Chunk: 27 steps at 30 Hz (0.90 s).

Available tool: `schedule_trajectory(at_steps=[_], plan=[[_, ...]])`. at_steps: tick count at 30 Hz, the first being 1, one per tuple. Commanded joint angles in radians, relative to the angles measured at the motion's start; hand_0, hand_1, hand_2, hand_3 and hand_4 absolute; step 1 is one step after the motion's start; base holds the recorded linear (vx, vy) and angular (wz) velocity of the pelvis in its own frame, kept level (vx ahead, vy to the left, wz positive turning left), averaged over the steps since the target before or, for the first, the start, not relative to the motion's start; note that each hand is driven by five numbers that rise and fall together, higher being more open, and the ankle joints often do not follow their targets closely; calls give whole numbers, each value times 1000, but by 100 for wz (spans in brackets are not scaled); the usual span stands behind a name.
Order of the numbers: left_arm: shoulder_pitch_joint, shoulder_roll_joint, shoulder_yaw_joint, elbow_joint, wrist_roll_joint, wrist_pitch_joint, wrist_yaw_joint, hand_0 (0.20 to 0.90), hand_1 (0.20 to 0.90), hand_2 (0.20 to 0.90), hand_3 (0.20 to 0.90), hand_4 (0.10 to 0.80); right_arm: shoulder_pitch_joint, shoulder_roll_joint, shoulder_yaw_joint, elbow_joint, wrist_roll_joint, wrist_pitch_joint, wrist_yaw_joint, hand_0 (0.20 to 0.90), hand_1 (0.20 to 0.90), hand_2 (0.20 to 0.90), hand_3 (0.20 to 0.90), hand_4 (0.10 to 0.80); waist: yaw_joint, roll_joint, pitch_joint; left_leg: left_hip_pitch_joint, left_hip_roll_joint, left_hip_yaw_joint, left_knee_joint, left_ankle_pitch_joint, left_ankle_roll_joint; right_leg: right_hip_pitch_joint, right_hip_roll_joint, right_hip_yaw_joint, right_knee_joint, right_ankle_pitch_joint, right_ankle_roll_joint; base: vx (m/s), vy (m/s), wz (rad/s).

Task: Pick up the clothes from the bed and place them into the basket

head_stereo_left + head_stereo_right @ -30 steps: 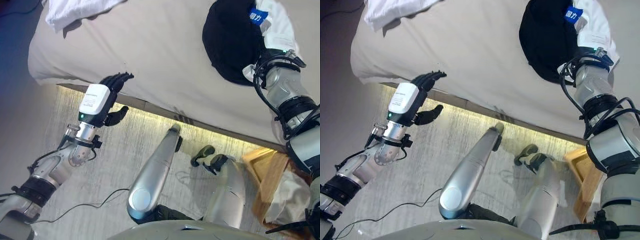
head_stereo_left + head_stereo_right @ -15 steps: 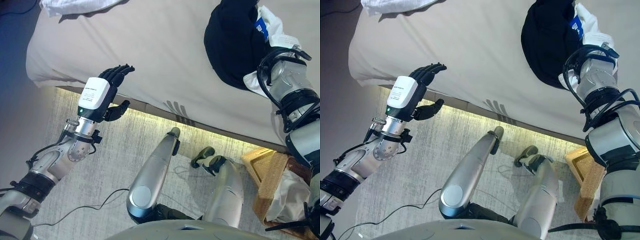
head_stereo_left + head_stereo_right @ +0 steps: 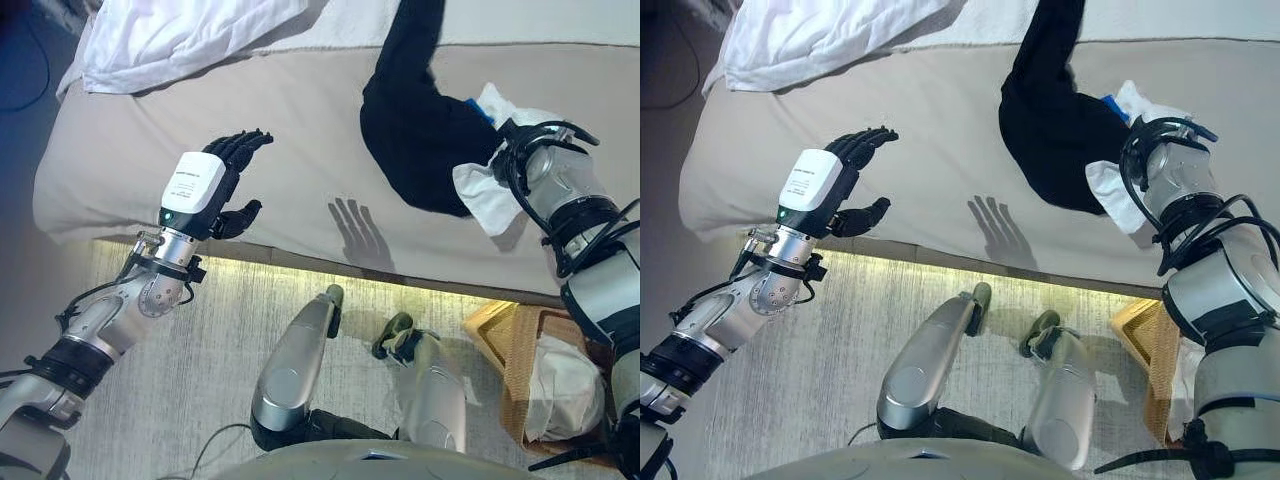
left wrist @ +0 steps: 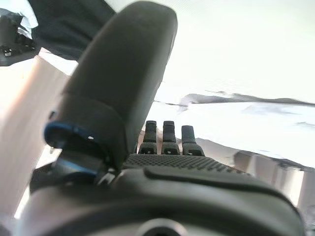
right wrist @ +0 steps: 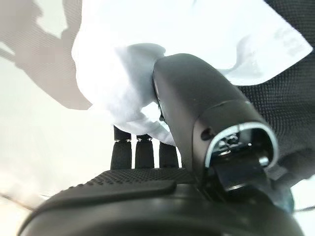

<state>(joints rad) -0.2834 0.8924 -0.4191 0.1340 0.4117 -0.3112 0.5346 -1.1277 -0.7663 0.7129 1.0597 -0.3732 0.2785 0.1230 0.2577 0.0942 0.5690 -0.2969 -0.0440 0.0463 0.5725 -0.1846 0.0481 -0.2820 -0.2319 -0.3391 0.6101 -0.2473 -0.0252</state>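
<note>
A black garment [image 3: 420, 140] with a white part [image 3: 485, 195] lies stretched across the beige bed [image 3: 290, 120]. My right hand [image 5: 197, 98] is at its near end, thumb and fingers pinching the white cloth [image 5: 118, 83]; in the eye views only the wrist shows behind the cloth. A second, white piece of clothing [image 3: 170, 40] lies crumpled at the bed's far left. Over the bed's near edge my left hand [image 3: 215, 175] hovers, fingers straight, holding nothing. The wicker basket [image 3: 505, 340] stands on the floor at the lower right.
A white cloth [image 3: 565, 385] lies in the basket. A lit strip runs under the bed's near edge [image 3: 300, 270]. Grey carpet [image 3: 180, 380] covers the floor in front of the bed.
The view has shifted further up the bed. My right hand has just closed on the white cloth, and the black garment's long part has come into sight. The left hand stays open.
</note>
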Motion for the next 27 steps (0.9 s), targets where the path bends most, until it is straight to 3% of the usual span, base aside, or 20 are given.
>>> schedule_trajectory(at_steps=[1, 11, 23, 24, 27], plan=[[-41, -9, 61, -58, -72, -2, 27, 900, 900, 900, 900, 800, -77, -136, -10, 12, -22, -1, -26, 300, 300, 300, 200, 100, -25, -29, -80, 7, 39, -24, -116, 64, -42, 100, 23, -36, -78, 57, 6, 19, 32, -28], [-86, -2, 33, -29, -88, 3, 30, 900, 900, 900, 900, 800, -50, -193, -32, 27, 5, -31, -50, 300, 300, 300, 200, 100, -52, -35, -81, 16, 45, -12, -167, 95, -49, 95, 44, -21, -135, 86, 11, -47, 2, -11], [-58, 0, 41, -40, -85, 8, 25, 900, 900, 900, 900, 800, 40, -241, -111, 0, 9, -38, -143, 300, 300, 300, 200, 100, -75, -47, -111, 60, 54, -4, -220, 107, -57, 132, 65, -14, -198, 99, 18, 9, -13, 1], [-62, 1, 38, -39, -88, 6, 24, 900, 900, 900, 900, 800, 38, -243, -117, -1, 12, -53, -162, 900, 900, 900, 900, 800, -76, -45, -109, 55, 53, -4, -214, 106, -57, 129, 64, -14, -192, 97, 17, 0, 0, 0], [-67, -3, 28, -36, -90, 2, 32, 900, 900, 900, 900, 800, 26, -245, -122, -10, 15, -76, -182, 900, 900, 900, 900, 800, -77, -37, -103, 40, 53, -6, -205, 111, -59, 112, 64, -12, -174, 94, 14, 0, 0, 0]])
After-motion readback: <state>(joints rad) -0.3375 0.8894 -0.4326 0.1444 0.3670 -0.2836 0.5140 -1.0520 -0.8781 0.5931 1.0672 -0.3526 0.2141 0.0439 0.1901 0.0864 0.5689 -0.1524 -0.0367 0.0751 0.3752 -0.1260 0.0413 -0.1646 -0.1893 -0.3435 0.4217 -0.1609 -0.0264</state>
